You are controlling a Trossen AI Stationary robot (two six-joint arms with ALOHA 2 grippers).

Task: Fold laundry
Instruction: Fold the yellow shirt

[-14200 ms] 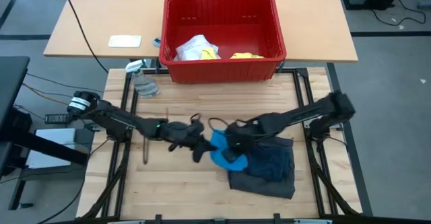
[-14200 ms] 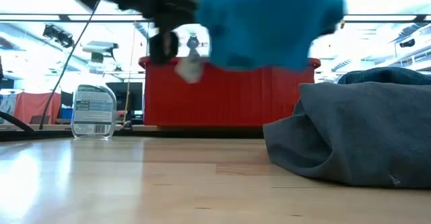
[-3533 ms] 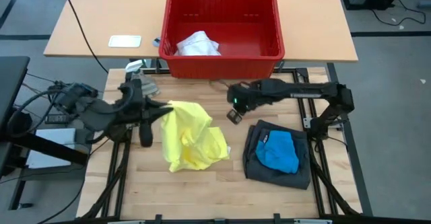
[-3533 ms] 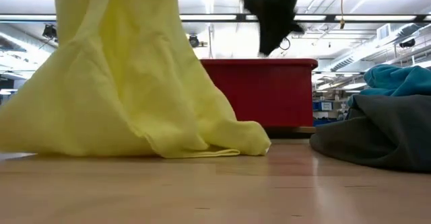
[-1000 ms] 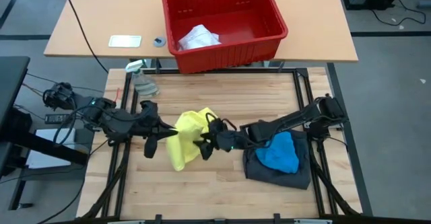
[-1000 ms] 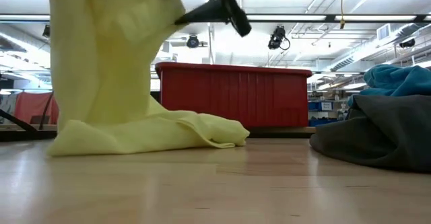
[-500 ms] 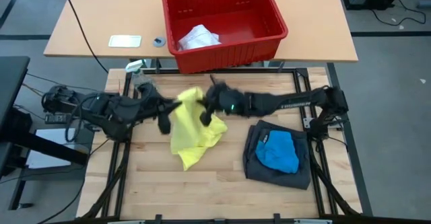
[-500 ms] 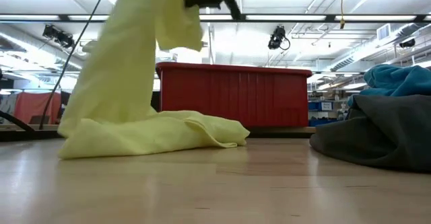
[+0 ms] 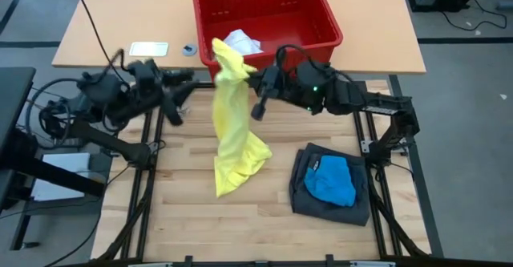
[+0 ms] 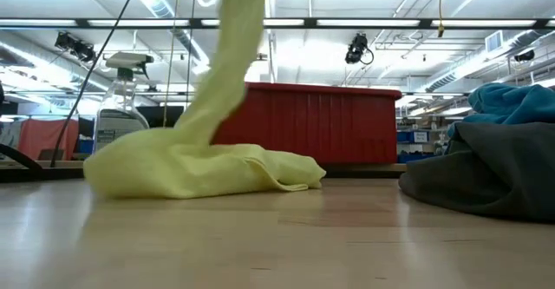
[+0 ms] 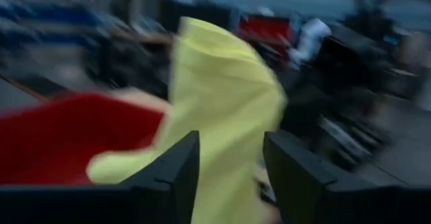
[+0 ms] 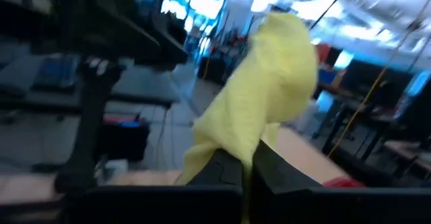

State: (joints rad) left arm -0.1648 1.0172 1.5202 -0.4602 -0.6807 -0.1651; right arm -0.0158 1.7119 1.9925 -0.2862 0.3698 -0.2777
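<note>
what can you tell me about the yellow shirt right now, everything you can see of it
The yellow shirt is a soft, pale yellow cloth garment, lifted at one end and hanging in a long twisted drape. Its top bunch sits near the red basket; its lower end lies crumpled on the wooden table, spread in loose folds in the low view. The right gripper is shut on its upper part. The left gripper is open, with the cloth in front of it, apparently not pinched.
</note>
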